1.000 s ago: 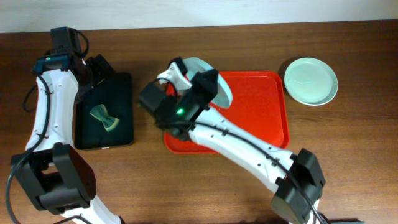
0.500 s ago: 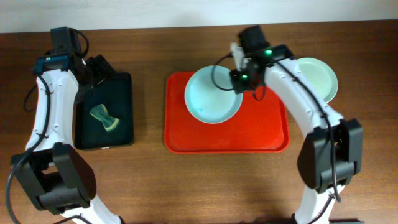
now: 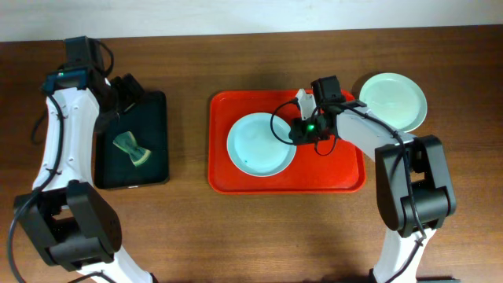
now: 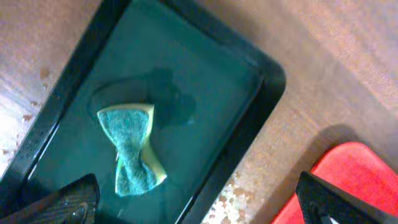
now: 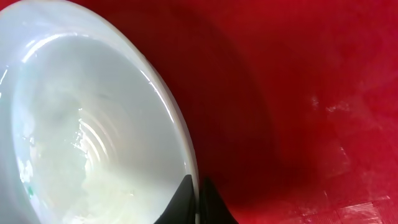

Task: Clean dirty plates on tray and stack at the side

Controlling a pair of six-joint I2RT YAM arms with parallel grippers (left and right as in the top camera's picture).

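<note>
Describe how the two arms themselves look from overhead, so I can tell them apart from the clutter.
Both match: the left arm and right arm have glossy white links, bulky black joint housings and thin black cables looping alongside. The left carries a teal patch near its wrist; the right shows a green light. The left end effector and right end effector have black fingers.

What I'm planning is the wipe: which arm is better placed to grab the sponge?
Left. The left gripper hovers over the black tray holding the sponge; the right gripper is pinching the rim of the pale plate on the red tray.
</note>
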